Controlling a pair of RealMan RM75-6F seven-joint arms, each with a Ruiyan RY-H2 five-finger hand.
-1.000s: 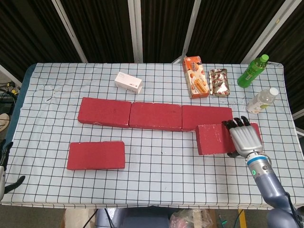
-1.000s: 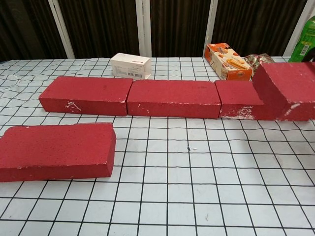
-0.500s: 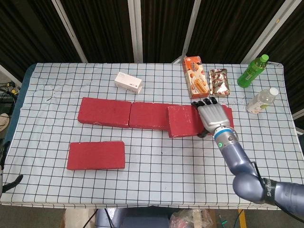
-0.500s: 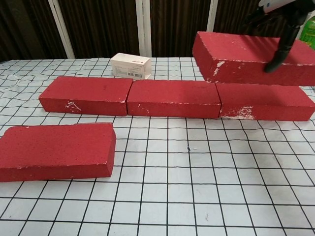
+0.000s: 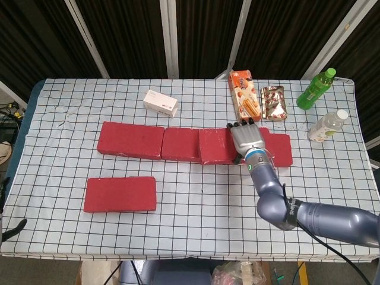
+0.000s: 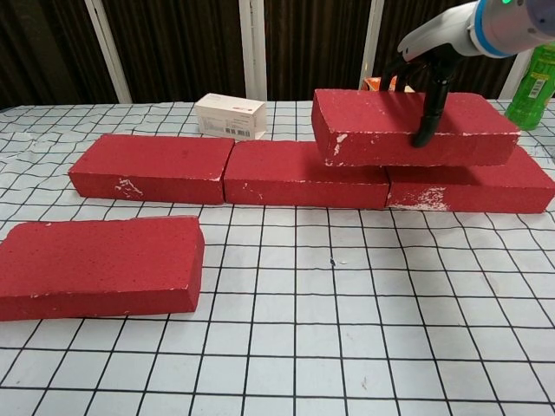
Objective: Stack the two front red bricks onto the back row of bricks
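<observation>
The right hand [image 5: 249, 139] is gripping a red brick [image 6: 408, 127] across its width, holding it atop the seam between the middle brick [image 6: 303, 173] and right brick [image 6: 473, 186] of the back row, while the other front brick [image 5: 120, 194] is lying near the table's [image 5: 202, 225] front-left edge.

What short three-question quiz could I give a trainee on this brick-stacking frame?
1. True or false: the right hand grips a rectangular red brick sitting across the seam of the middle and right back-row bricks.
2. Which item stands behind the left back-row brick? A green bottle; B small white box; C orange snack box.
3. Fill in: the other front red brick lies on the checked tablecloth, front ____.

Key: 1 true; 2 B; 3 left.
</observation>
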